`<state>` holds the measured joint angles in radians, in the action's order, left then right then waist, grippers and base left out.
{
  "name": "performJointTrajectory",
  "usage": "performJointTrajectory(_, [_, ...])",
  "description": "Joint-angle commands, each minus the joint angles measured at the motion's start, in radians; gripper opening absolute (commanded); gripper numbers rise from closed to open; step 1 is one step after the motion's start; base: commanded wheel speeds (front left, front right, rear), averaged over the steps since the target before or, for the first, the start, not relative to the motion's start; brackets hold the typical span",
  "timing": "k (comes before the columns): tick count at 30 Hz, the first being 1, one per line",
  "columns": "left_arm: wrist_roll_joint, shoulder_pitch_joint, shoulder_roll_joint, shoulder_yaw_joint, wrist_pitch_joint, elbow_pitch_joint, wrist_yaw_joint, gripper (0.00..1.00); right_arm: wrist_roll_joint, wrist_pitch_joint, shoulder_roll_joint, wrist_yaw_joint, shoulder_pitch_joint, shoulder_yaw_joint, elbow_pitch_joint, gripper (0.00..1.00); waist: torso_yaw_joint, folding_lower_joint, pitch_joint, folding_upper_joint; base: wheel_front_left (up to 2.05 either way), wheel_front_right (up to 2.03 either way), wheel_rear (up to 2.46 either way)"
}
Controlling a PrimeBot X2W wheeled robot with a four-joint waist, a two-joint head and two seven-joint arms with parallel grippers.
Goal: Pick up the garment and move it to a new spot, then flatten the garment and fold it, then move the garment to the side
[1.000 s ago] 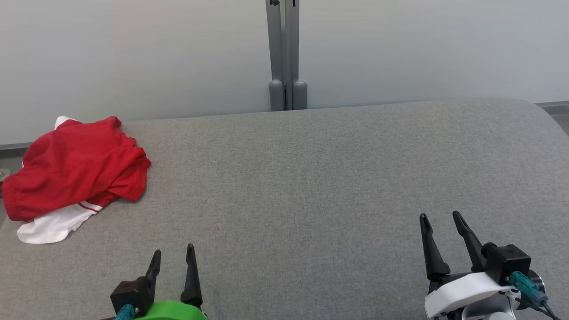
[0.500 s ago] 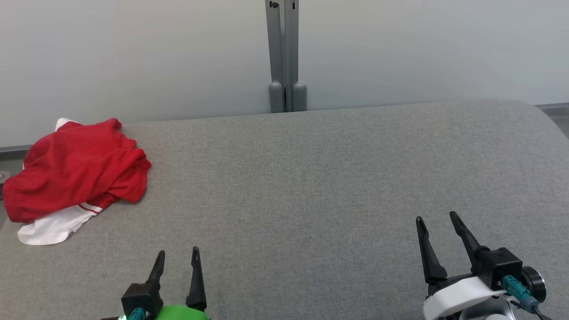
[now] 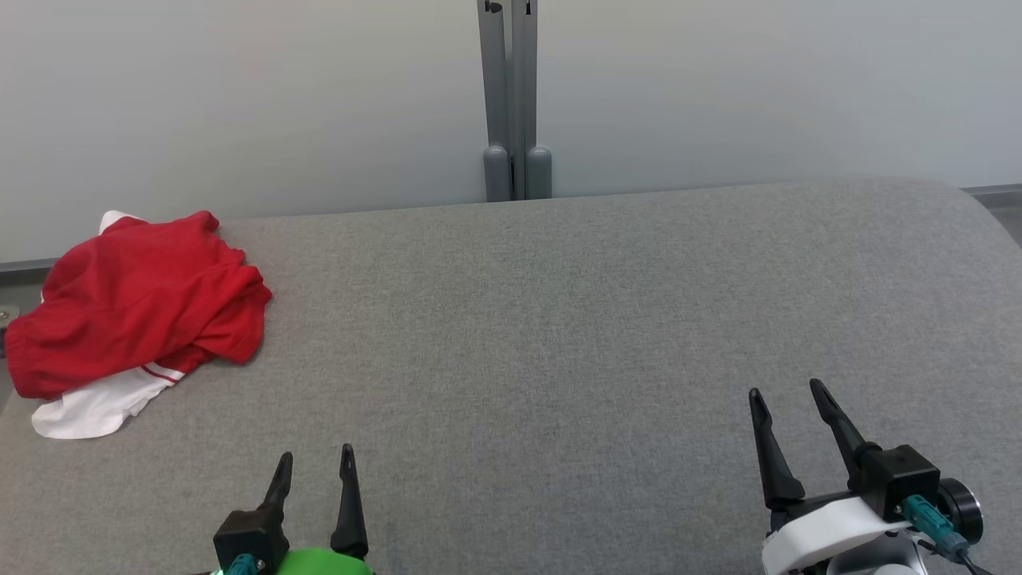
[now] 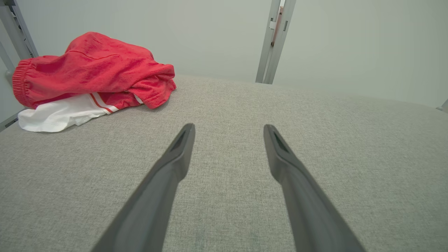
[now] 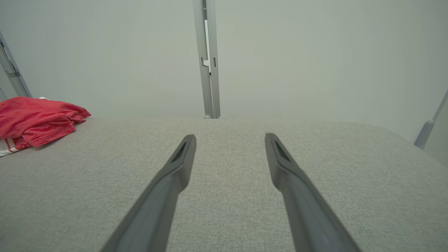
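From the head view, the garment (image 3: 136, 307) lies crumpled at the far left of the grey surface (image 3: 559, 319), right at its edge. It is a red heap with a white part showing under its near side. The left gripper (image 3: 315, 453) sits at the lower left, fingers spread apart and holding nothing, well clear of the garment. The right gripper (image 3: 786, 389) sits at the lower right, likewise released and empty. A grey post (image 3: 511, 96) stands behind the surface, against a pale wall (image 3: 239, 96).

In the left wrist view, the two dark fingers stand wide apart over bare fabric. The garment (image 4: 91, 66) is up and to the left of them, not touching – an elastic waistband shows at its left end, and red stripes cross the white part.

In the right wrist view, the fingers are parted with nothing between them. The garment (image 5: 35, 119) shows at the far left edge, well apart from them, and the post rises straight ahead.
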<state>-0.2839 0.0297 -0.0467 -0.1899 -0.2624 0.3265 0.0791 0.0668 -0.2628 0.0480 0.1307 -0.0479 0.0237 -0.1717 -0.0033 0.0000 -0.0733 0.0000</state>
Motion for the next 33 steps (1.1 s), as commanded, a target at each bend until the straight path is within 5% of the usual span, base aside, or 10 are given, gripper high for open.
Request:
performJointTrajectory(1, [-0.002,0.003,-0.007,0.004,-0.004,0.003,0.005,1.00,0.000,-0.003,0.004,0.000,0.000,-0.001,0.000,1.00,0.000,0.0000,0.000,0.0000,0.00,0.00,0.00])
performJointTrajectory(17, [0.000,-0.015,-0.007,0.008,-0.004,0.013,-0.001,1.00,-0.002,-0.003,0.004,0.000,-0.003,-0.008,0.004,1.00,0.027,0.0000,0.001,0.0000,0.00,0.00,0.00])
performJointTrajectory(33, [0.055,-0.031,-0.007,0.067,-0.004,0.012,-0.023,1.00,0.046,-0.003,0.004,0.000,0.014,0.008,0.009,1.00,0.379,0.0000,0.003,0.0000,0.00,0.00,0.00])
